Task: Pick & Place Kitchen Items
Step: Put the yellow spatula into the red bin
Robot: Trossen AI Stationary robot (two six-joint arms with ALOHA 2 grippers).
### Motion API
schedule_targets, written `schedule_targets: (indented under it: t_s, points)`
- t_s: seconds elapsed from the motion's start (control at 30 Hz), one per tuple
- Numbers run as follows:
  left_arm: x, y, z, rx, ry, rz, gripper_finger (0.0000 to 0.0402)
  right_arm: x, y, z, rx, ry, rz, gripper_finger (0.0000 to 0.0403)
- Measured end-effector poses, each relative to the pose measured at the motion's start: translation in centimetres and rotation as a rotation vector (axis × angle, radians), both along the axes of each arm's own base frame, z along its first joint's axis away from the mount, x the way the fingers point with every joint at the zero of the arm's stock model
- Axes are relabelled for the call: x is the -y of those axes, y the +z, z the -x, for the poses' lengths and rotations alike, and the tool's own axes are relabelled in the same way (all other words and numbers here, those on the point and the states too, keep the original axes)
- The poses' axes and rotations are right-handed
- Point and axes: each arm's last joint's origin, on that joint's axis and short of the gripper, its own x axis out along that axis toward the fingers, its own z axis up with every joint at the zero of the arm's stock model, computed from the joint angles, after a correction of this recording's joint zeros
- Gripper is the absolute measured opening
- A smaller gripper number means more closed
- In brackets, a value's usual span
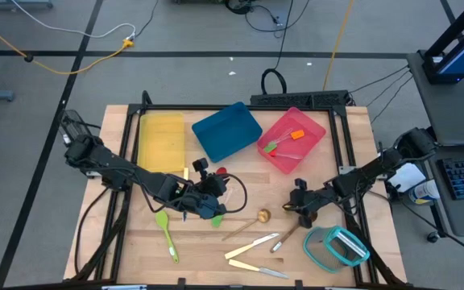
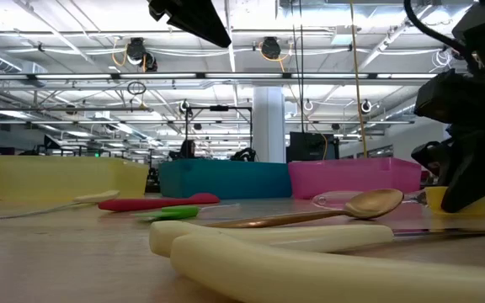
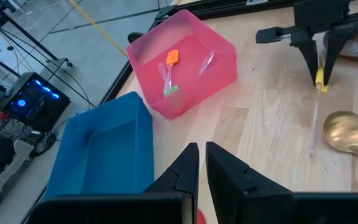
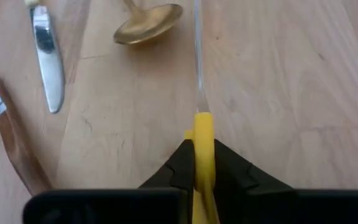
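Observation:
My right gripper (image 1: 300, 209) stands low over the table's right middle, shut on a short utensil with a yellow head and a clear handle (image 4: 197, 68). That handle points toward a gold spoon (image 1: 262, 215). My left gripper (image 1: 204, 200) hovers above the table's centre, shut, with nothing seen between its fingers (image 3: 188, 163). A green spoon (image 1: 166, 234), cream knives (image 1: 252, 246), a wooden spoon (image 1: 284, 238) and a red spoon (image 2: 158, 202) lie flat on the wood. The pink tray (image 1: 312, 129) holds small orange- and green-headed pieces (image 3: 171, 59). My right gripper pinches the utensil's yellow head (image 4: 202, 134) between its two fingers. The fingers come slanting down from the table's right side and lie along the piece. The clear handle (image 3: 314, 124) runs out past the fingertips, low along the table; whether it rests there I cannot tell.
A yellow tray (image 1: 161, 137) and a blue tray (image 1: 225, 130) stand beside the pink one along the far edge. A teal-rimmed clear container (image 1: 337, 246) lies at the near right, close behind my right gripper. A metal knife (image 4: 47, 56) lies near the gold spoon.

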Motion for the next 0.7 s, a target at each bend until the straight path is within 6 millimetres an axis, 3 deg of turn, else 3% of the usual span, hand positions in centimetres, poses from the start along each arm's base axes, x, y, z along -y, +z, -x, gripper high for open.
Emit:
schedule_targets:
  t_s: [0.3,0.53,0.7]
  points:
    - [-0.1,0.0,0.0,-0.011,-0.007,-0.014,0.0035,1.0,3.0,-0.3,0.243,-0.009,0.153,0.0029]
    - [-0.1,0.0,0.0,-0.037,-0.029,-0.048,0.0035,4.1,6.6,0.0,0.451,-0.144,0.378,0.0026]
    - [-0.4,-0.4,0.4,-0.117,-0.041,-0.091,0.0035,6.6,8.0,0.4,0.459,-0.274,0.658,0.0027]
